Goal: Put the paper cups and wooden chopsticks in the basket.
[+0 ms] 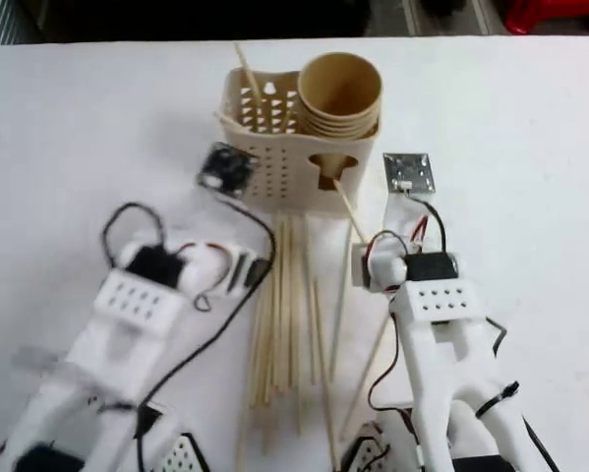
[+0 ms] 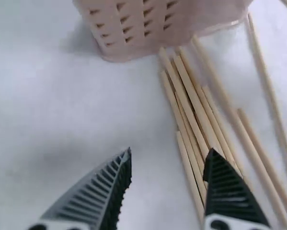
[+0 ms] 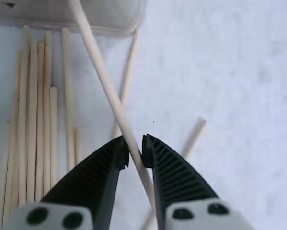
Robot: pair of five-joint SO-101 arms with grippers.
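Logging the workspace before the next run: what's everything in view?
basket: one, beige, upright at the table's far middle.
paper cups: nested stack, about four rims, tan, inside the basket.
chopsticks in the basket: at least two, pale wood, beside the paper cups.
loose chopsticks: roughly a dozen, pale wood, flat on the table in front of the basket.
held chopstick: one, pale wood, slanting toward the basket.
table: one, white.
left gripper: one, black fingers, open, over the loose chopsticks.
right gripper: one, black fingers, shut on the held chopstick.
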